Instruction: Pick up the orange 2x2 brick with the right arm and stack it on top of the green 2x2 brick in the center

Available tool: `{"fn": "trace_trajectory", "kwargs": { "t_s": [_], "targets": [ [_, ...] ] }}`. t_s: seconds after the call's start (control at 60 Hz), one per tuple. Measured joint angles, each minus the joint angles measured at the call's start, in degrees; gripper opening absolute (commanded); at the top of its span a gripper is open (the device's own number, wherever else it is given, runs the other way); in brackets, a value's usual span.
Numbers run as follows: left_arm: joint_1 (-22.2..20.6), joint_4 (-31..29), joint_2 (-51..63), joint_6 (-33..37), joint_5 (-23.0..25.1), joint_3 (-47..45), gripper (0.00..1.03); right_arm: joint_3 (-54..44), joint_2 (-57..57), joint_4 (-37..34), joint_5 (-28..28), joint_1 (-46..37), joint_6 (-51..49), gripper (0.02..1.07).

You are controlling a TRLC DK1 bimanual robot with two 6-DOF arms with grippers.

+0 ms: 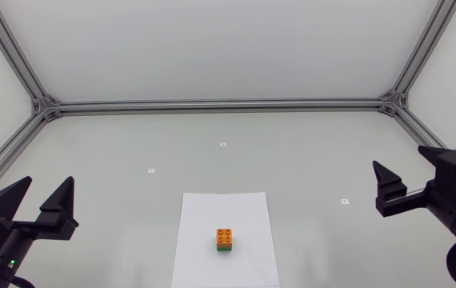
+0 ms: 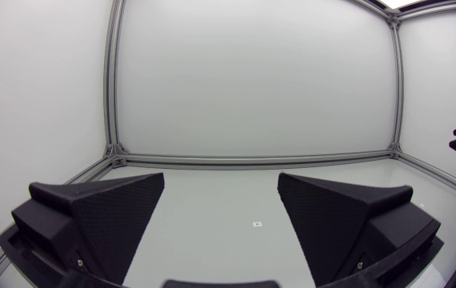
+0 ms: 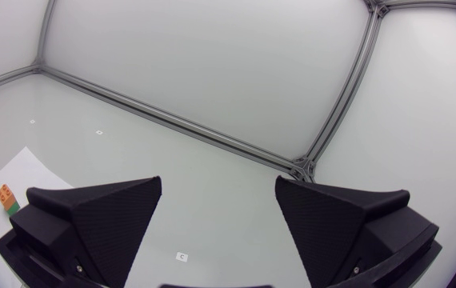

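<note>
Paper [image 1: 200, 256]: orange brick [image 1: 225, 235] atop green brick [image 1: 225, 248], studs up; left gripper [image 1: 49, 182], right gripper [image 1: 398, 158] agape.

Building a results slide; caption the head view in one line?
Orange brick stacked on green brick on white sheet; left gripper and right gripper open, empty.

Bright even light, soft shadows, fisheye-bent edges
</note>
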Motion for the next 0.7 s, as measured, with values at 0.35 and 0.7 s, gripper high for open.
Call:
{"fn": "trace_trajectory", "kwargs": {
  "t_s": [0.35, 0.7],
  "targets": [
    [0.0, 0.0, 0.0, 0.0, 0.0, 0.0, 0.99, -6.9, -10.0, 1.7, 0.0, 0.0, 8.2, 1.03],
    [0.0, 0.0, 0.0, 0.0, 0.0, 0.0, 0.99, -13.5, -19.9, 3.8, -0.1, 0.0, 16.1, 1.03]
  ]
}}
